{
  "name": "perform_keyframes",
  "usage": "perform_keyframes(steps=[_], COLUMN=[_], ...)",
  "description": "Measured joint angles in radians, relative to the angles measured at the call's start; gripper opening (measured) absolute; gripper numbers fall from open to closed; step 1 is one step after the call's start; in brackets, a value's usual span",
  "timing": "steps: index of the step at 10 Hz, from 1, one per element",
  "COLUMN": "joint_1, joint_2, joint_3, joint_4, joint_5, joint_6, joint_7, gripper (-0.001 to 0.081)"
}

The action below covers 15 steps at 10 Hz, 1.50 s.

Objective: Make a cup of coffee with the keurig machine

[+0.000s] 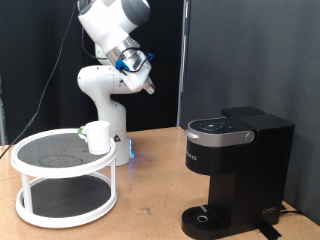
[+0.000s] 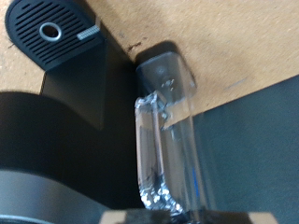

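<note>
Starting at the exterior view's left, a white two-tier round stand (image 1: 62,205) sits on the wooden table (image 1: 150,190), and the cup (image 1: 97,136) stands upright on its upper shelf, close to the rim on the side facing the machine, with nothing in contact with it. Just behind it rises the arm's white base (image 1: 103,95), and above that, near the top middle of the view, the gripper (image 1: 146,84) hangs high in the air, well clear of everything and pointing down and toward the view's right. From here I cannot tell whether its fingers are spread or closed, and nothing shows between them. Further right, the keurig machine (image 1: 240,170) stands with its lid down and its drip tray (image 1: 210,215) bare at the base. So the cup lies below and to the left of the gripper, the machine below and to its right, and of the two the cup looks slightly nearer, though the hand aims at the machine. The wrist view agrees: it looks down on the drip tray (image 2: 51,33) and the machine's clear water tank crossing the frame, both fingertips showing at the bottom edge
</note>
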Motion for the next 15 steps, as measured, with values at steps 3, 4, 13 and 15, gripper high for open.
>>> perform_keyframes(steps=[3,4,13,15], joint_1=[-0.071,-0.095,-0.195,-0.221], joint_2=[-0.072,-0.087,-0.108,-0.098], joint_3=[-0.051,-0.071,-0.214,-0.262], joint_4=[-0.019,-0.02,-0.008,-0.001], joint_5=[-0.089,-0.128,-0.26,-0.262], joint_6=[-0.011,-0.027,-0.137,-0.129], joint_7=[-0.066,-0.089,-0.19,-0.19], gripper=[0.0,0.0,0.0,0.0])
